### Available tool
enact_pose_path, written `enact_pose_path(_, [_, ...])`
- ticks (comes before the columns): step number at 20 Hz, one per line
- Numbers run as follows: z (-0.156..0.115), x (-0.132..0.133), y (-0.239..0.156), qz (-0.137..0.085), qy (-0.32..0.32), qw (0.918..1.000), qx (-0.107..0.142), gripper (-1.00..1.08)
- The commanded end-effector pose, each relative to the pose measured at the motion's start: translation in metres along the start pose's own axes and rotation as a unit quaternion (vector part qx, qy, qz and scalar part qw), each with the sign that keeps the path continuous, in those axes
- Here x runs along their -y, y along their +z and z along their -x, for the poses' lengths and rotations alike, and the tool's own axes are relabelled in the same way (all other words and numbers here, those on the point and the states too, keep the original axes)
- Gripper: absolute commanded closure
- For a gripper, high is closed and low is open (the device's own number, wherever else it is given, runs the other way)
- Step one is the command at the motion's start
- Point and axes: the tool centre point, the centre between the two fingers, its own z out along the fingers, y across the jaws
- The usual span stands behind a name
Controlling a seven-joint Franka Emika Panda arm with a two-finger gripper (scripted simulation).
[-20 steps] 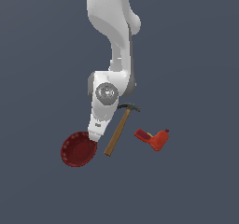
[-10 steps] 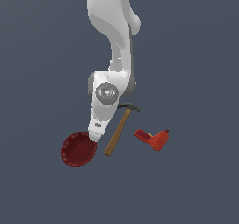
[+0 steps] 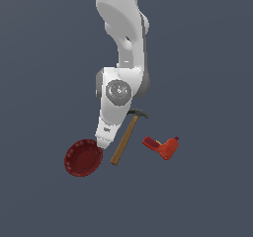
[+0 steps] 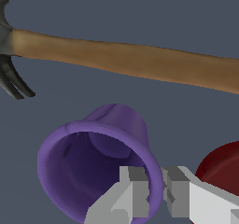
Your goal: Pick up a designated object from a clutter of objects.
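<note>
The small purple cup lies tilted in the wrist view, with its open mouth towards the camera. My gripper straddles the cup's rim wall: one finger is inside the mouth and the other is outside, both pressed against the wall. In the exterior view the gripper is low between the bowl and the hammer, and the arm hides the cup there.
The wooden-handled hammer lies just beyond the cup, with its handle close by. The dark red bowl sits right beside the gripper. The red drill lies further to the exterior view's right.
</note>
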Motion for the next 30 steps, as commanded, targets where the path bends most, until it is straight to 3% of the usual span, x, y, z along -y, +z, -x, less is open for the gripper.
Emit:
enact_pose_path(1, [-0.004,0.000,-0.019,0.001,0.000,1.0000,-0.001,1.08])
enact_pose_path(19, [-0.047,-0.005,-0.203,0.000,-0.001,1.0000,-0.002,1.08])
enact_pose_path(30, [-0.066,-0.010,-0.286,0.000,0.000,1.0000,-0.001,1.08])
